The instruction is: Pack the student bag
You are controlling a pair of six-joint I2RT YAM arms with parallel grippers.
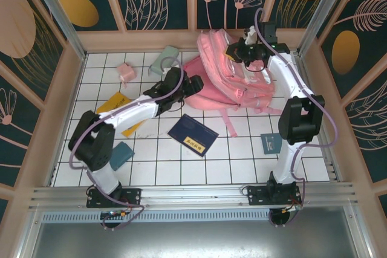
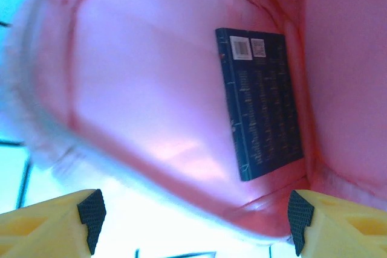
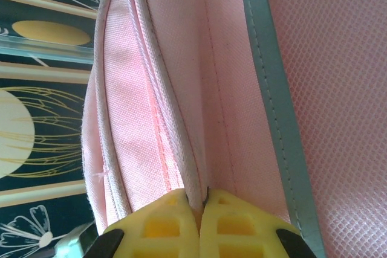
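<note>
Top view: the large pink fabric student bag [image 1: 233, 83] lies at one o'clock on the white tiled table [image 1: 242, 161]. Left wrist: my left gripper [image 2: 193, 209] stands apart, empty, at the bag's mouth; a dark blue barcoded book [image 2: 260, 104] rests inside at two o'clock. Right wrist: my right gripper [image 3: 201, 206] is pinched together on the bag's piped rim. If that thin seam slips out, I reckon the mouth flops shut over my left arm.

bag [image 1: 233, 74]: large, pink fabric, grey strip along one seam | state: mouth open, dark blue book [image 2: 260, 101] flat inside | pose: lying down, one strap trailing loose | place: opening straight ahead of left gripper [image 2: 193, 219]; edge seam pinched in right gripper [image 3: 201, 209]
</note>
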